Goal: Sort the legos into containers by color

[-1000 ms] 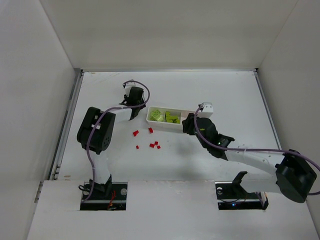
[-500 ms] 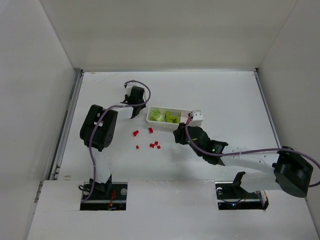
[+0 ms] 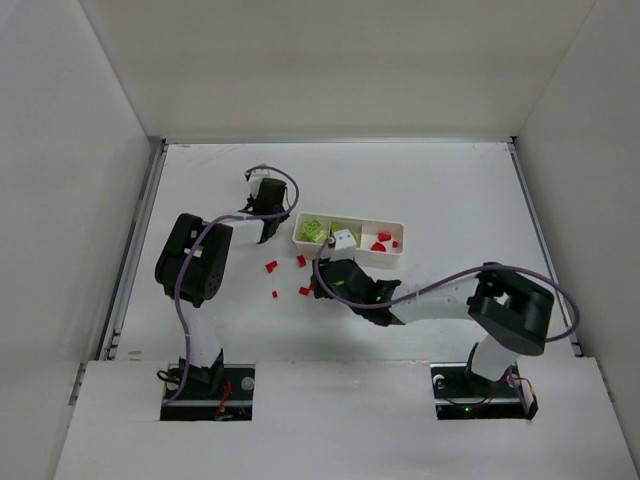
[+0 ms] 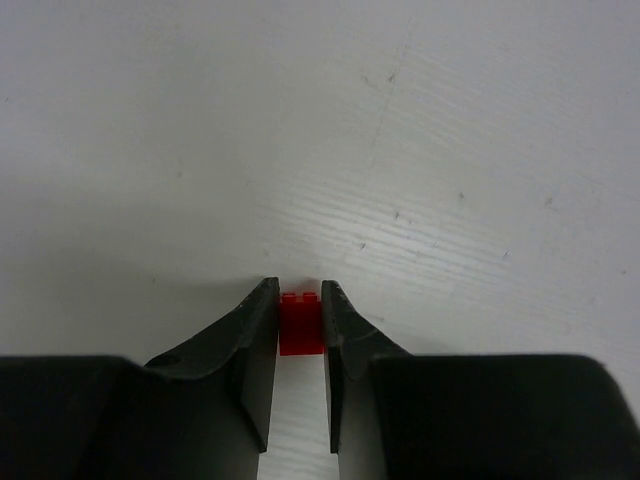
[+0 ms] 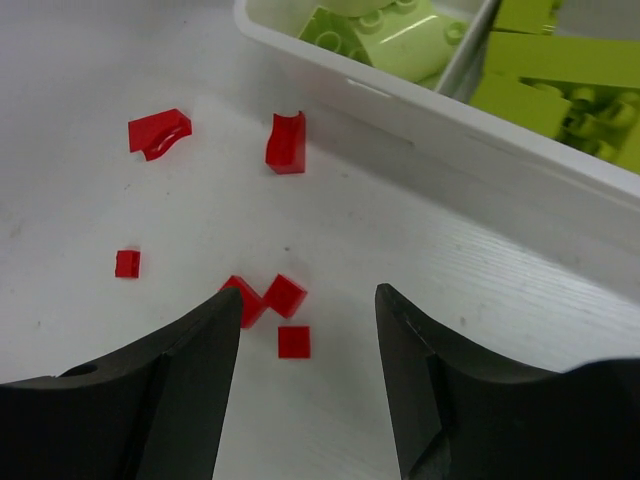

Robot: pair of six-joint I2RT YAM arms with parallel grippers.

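Observation:
My left gripper (image 4: pixel 300 298) is shut on a small red lego (image 4: pixel 301 326) just above the bare table; in the top view the left gripper (image 3: pixel 265 231) sits left of the white tray (image 3: pixel 360 220). Green legos (image 3: pixel 313 230) fill the left and middle containers, and red ones (image 3: pixel 383 240) lie in the right one. My right gripper (image 5: pixel 308 298) hangs open over loose red legos (image 5: pixel 294 341). In the top view the right gripper (image 3: pixel 322 284) is in front of the tray.
More red bricks lie scattered on the table: a curved piece (image 5: pixel 159 131), another (image 5: pixel 286 142) by the tray wall (image 5: pixel 420 110), and a tiny one (image 5: pixel 127 263). White walls enclose the table on three sides.
The left gripper has shut on a red lego. The right arm swung from the tray's right end leftward and down over the loose red bricks, its jaws opening wider.

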